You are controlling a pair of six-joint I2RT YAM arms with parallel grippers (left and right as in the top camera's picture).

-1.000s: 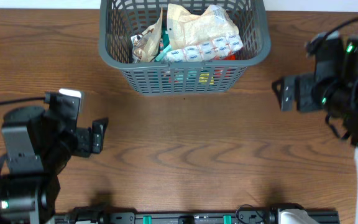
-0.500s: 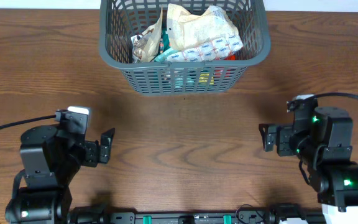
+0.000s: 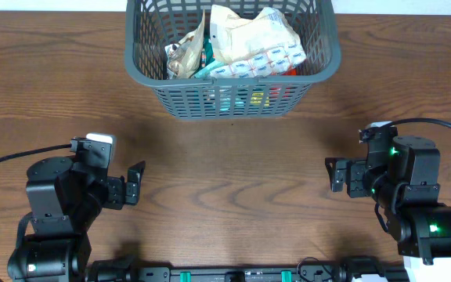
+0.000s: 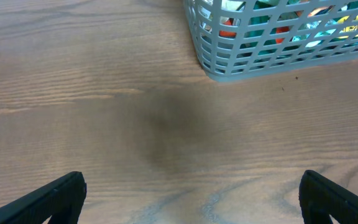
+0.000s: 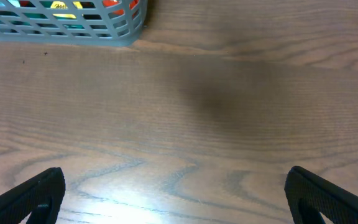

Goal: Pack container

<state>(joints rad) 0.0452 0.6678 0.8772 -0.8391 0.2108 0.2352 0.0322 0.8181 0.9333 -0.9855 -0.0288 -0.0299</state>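
- We see the table point(image 3: 233, 157), brown wood with a wavy grain running left to right. It fills nearly the whole overhead frame and most of both wrist views.
- A thin pale strip point(image 3: 53, 6) lies along the very top edge of the overhead frame, beyond the table's far edge.
- A black rail point(image 3: 233, 275) runs along the bottom edge of the overhead frame. It carries two small green marks point(image 3: 185, 276) near the middle and a white piece point(image 3: 364, 272) toward the right.
- We see a soft dark shadow point(image 4: 163, 124) on the wood at the centre of the left wrist view.
- A bright sheen point(image 5: 123, 193) sits on the wood at the lower left of the right wrist view.
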